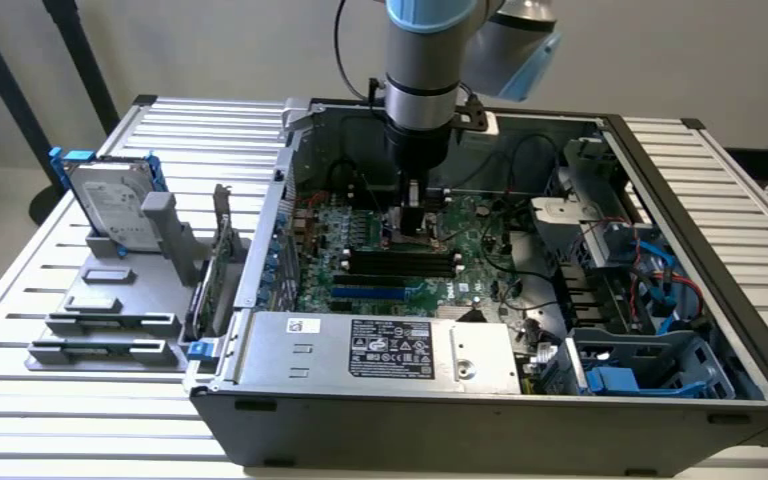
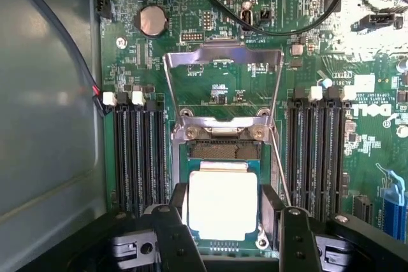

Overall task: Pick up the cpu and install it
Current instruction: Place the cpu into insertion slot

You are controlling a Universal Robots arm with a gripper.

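The cpu [image 2: 223, 207], a small square chip with a pale silver top and green rim, sits low over the motherboard socket [image 2: 223, 150] between my two black fingers [image 2: 177, 221]. My gripper [image 2: 225, 197] is shut on the cpu, one finger pressed against each side edge. Whether the chip rests in the socket or hovers just above it I cannot tell. The socket's metal load plate [image 2: 223, 55] stands hinged open beyond it. In the exterior view my gripper [image 1: 415, 222] reaches straight down into the open computer case [image 1: 491, 405], close to the green motherboard [image 1: 398, 270].
Black memory slots [image 2: 137, 151] flank the socket, with more memory slots [image 2: 319, 151] on the other side. Black cables [image 2: 255, 20] cross the board beyond the plate. On the exterior view's left, a grey rack [image 1: 104, 310] holds a silver hard drive [image 1: 111, 205]. A power supply [image 1: 384, 350] fills the case's near side.
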